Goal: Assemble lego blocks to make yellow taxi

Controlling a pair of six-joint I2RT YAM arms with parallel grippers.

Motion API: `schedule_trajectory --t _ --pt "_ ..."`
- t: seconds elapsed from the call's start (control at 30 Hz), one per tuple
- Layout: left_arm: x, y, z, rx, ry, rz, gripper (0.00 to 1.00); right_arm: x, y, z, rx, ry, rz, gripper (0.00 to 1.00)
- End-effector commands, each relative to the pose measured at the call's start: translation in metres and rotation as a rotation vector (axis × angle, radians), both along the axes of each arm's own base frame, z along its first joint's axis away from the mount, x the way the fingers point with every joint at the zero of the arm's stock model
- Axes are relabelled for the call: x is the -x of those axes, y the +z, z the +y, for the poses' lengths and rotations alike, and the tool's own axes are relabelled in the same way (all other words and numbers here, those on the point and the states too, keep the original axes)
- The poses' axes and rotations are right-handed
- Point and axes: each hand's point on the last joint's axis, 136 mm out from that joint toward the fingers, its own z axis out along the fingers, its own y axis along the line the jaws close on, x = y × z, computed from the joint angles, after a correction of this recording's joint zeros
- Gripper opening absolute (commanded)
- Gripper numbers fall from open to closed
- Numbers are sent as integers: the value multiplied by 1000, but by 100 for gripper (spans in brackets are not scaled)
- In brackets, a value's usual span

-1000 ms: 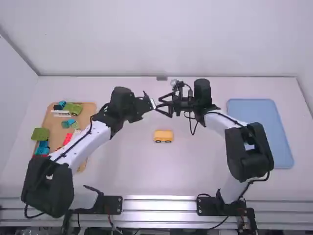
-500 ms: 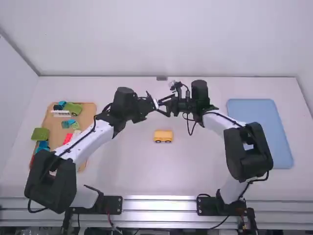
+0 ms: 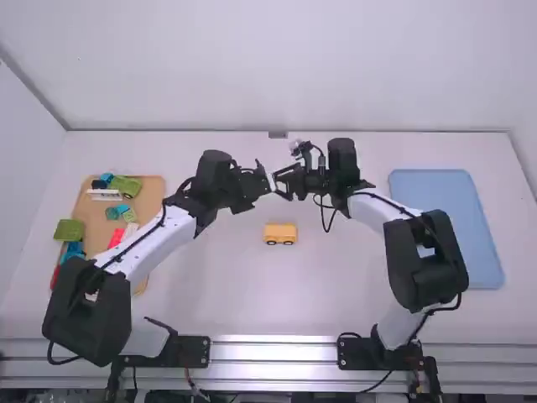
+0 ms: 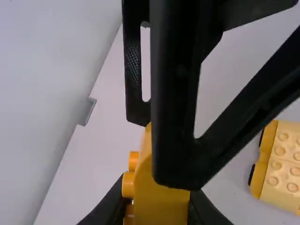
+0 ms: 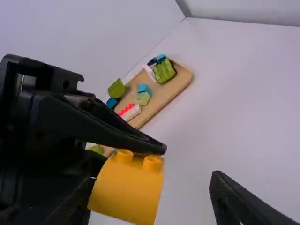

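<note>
Not seeing any legible txt, labels, brands, nos. or signs in any of the 3 views.

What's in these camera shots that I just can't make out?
- Left wrist view: part of the held yellow block, behind the right gripper's finger.
- Left wrist view: the wheeled yellow piece's far side, cut off by the edge.
- High view: part of the wooden tray, under the left arm.

White table (image 3: pixel 336 294), plain white wall (image 3: pixel 277 67) behind, another pale wall (image 3: pixel 21 151) at left. Small grey fitting (image 3: pixel 277 134) sat mid back edge. Silvery metal rails (image 3: pixel 277 353) ran along the near side. Light was soft, fairly even.
</note>
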Motion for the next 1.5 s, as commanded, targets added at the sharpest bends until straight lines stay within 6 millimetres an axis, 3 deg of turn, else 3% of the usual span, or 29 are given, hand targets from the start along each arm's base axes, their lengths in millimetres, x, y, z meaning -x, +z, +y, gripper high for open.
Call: schedule_trajectory --t 0.0,0.13,0.87,1.23,1.33,1.47 --pt "4 -3 -5 7 -22 13 2 -8 12 2 -8 0 -43 63" --pt "4 -3 -6 6 -24 12 2 -10 10 2 -5 -23 -13 56" --pt "6 -7 -5 -13 -38 6 2 -8 7 14 15 -37 -5 47" --pt "6 -7 -5 -12 -38 7 4 -7 8 17 15 -34 -11 32" --pt "6 -7 -5 -12 -39 6 22 -7 7 16 16 -36 -10 28" --pt "5 -6 -5 -5 -33 8 70 -7 6 16 23 -29 -31 24"
